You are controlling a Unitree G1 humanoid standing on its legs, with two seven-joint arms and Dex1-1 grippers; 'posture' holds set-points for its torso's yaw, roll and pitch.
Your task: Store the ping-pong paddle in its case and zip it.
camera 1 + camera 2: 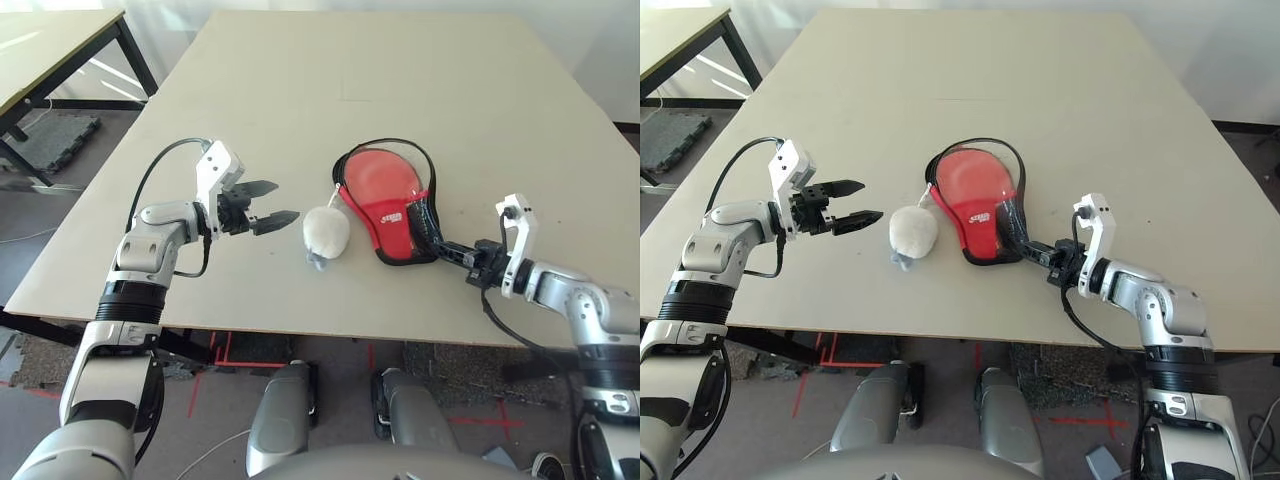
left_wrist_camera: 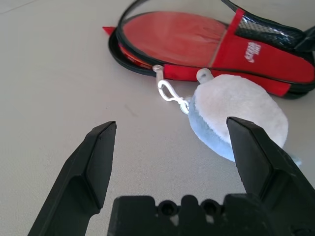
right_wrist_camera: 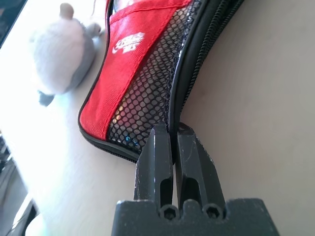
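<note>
The red case (image 1: 395, 225) lies on the table right of centre, its lid open with the black zipper rim looping above it. The ping-pong paddle (image 1: 380, 175) lies inside, its round red face (image 2: 170, 32) showing and its handle hidden under the case's red and mesh pocket (image 3: 133, 54). My right gripper (image 1: 445, 250) is shut, pinching the case's black zipper edge (image 3: 172, 135) at the narrow handle end. My left gripper (image 1: 272, 202) hovers open with nothing between its fingers, just left of a white plush pendant (image 1: 326, 232).
The white plush pendant (image 2: 241, 105) lies against the case's left side, clipped to it by a white clasp (image 2: 170, 92). The beige table (image 1: 300, 80) stretches bare behind. Its front edge runs close below both grippers. Another table (image 1: 50, 40) stands at the far left.
</note>
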